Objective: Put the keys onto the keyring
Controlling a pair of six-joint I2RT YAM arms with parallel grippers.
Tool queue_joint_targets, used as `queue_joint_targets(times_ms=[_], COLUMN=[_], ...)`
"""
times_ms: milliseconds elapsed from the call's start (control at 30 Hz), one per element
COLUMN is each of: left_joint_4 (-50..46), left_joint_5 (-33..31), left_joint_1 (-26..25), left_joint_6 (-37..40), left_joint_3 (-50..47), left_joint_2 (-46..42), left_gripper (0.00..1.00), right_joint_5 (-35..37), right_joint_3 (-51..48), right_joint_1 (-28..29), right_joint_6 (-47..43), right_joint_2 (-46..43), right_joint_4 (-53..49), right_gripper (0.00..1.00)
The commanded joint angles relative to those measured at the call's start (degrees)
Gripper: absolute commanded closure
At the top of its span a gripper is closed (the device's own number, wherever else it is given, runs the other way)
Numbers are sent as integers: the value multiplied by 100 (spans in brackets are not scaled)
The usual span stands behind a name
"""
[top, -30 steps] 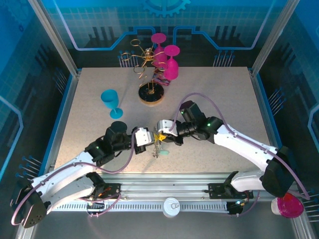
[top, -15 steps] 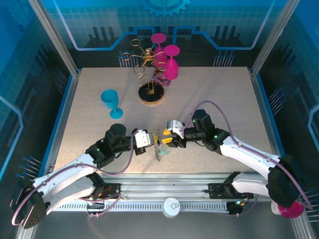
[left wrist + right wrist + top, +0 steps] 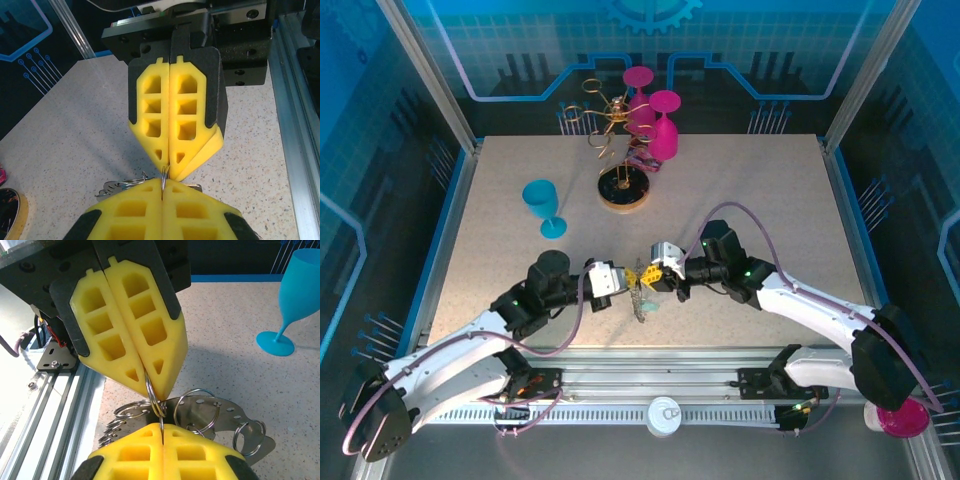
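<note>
My left gripper and right gripper meet tip to tip near the front middle of the table, both shut. Between them is the keyring, a thin silver split ring. From the left wrist, my left gripper pinches it edge-on, and the right gripper clamps it from the opposite side. From the right wrist, my right gripper nips a wire linked to the ring in the left gripper. A holed metal plate with several silver rings hangs below. A teal bit lies beside it. No black-headed key is discernible.
A teal goblet stands left of centre. At the back are a gold wire rack on a wooden disc and magenta goblets. The aluminium rail runs along the near edge, nearer than the grippers.
The right arm swung its elbow out to the right and drew its gripper back, then eased left again to meet the left gripper. The left arm hardly moved.
</note>
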Motion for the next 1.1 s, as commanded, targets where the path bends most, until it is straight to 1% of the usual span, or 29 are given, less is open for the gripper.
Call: queue_joint_targets(times_ms=[0,100,233,300,367,467,600,767,833,933,1000,1033,1067], left_joint_4=[615,965,1390,1400,1348,1304,1307,1352,1364,1407,1364,1316,1219], left_joint_5=[413,736,886,845,800,745,699,686,681,678,617,538,451], left_joint_1=[-14,-12,-10,-15,-14,-10,-12,-10,-9,-11,-16,-10,-10], left_joint_6=[-199,-404,-647,-651,-617,-614,-615,-615,-607,-616,-600,-589,-562], left_joint_3=[-68,-97,-116,-136,-172,-226,-281,-271,-260,-251,-231,-225,-203], left_joint_2=[-169,-163,-93,-70,-72,-64,-13,44,51,93,100,100,91], left_gripper=[100,100,100,100,100,100,100,100,100,100,100,100,98], right_joint_5=[29,-96,-303,-331,-329,-290,-352,-477,-505,-540,-563,-549,-508], right_joint_3=[186,344,542,456,247,-4,-68,-31,-6,45,97,134,205], right_joint_1=[-9,32,153,100,-7,-118,-136,-128,-123,-123,-125,-124,-121], right_joint_6=[-139,-57,-16,135,335,376,243,251,251,242,218,182,114], right_joint_2=[49,300,477,368,149,-178,-316,-230,-189,-147,-161,-165,-189], right_joint_4=[-312,-351,-390,-118,290,577,541,597,606,597,512,414,247], right_gripper=[100,99,85,81,74,73,73,73,75,85,97,100,100])
